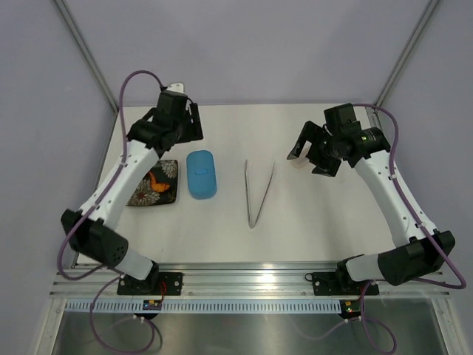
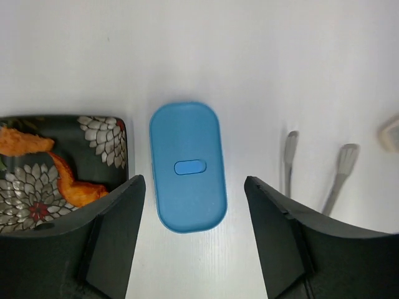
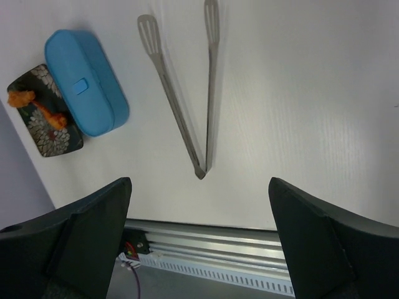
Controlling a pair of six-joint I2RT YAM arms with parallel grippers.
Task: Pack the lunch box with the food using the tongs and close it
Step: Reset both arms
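White tabletop (image 1: 332, 222) takes up most of the overhead view, with a metal rail (image 1: 244, 277) running along the near edge where both arm bases are bolted. Left arm reaches up along the left side, and its left gripper (image 2: 192, 182) hangs over the far-left part of the table with the jaws spread wide and nothing between them. Right gripper (image 3: 199, 184) is up over the far-right area, jaws also wide apart and holding nothing. Biggest item on the surface is the lunch box (image 1: 201, 174), bright blue with its lid on, sitting left of centre with its long side running near-to-far. Just beside it on the left is a dark flowery plate (image 2: 100, 134), close to the table's left edge, and the left wrist view shows a thin strip of table between the two. Tongs (image 3: 177, 112) lie flat around mid-table, well apart from the box, joined end toward the near rail and tips splayed toward the far side. So there's a decent lane between box and tongs, and a broad stretch of white from the tongs out to the right edge. Food (image 2: 78, 187) is a couple of orange bits on the plate, outside the box.
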